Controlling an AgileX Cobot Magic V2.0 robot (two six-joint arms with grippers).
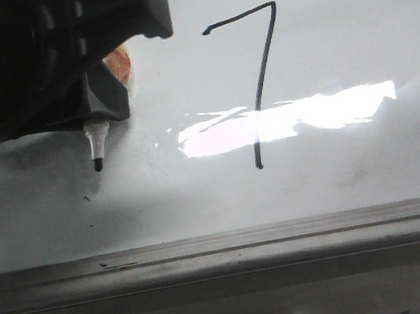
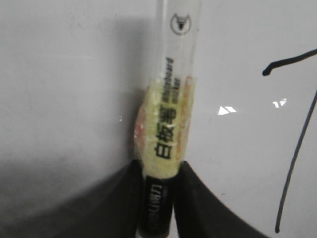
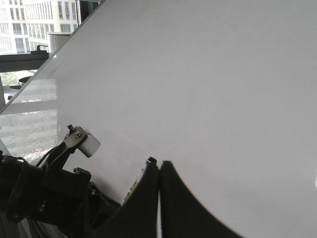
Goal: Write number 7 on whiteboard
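Observation:
The number 7 (image 1: pixel 261 75) is drawn in thin black marker on the whiteboard (image 1: pixel 348 19), its stem crossing a bright reflection. My left gripper (image 1: pixel 99 103) hangs at the upper left, shut on a whiteboard marker (image 1: pixel 99 144) whose black tip points down, well left of the 7. In the left wrist view the fingers (image 2: pixel 193 198) clamp the marker (image 2: pixel 168 119) by its black end, and the 7 (image 2: pixel 297 148) shows beside it. I cannot tell whether the tip touches the board. My right gripper (image 3: pixel 159 164) is shut on nothing above bare whiteboard (image 3: pixel 223 89).
A grey metal edge rail (image 1: pixel 225 244) runs along the board's near side. A bright light reflection (image 1: pixel 293 118) and tiny black specks (image 1: pixel 86 199) mark the surface. The left arm (image 3: pixel 44 193) is well away from my right gripper. Windows (image 3: pixel 29 20) lie beyond the board's far edge.

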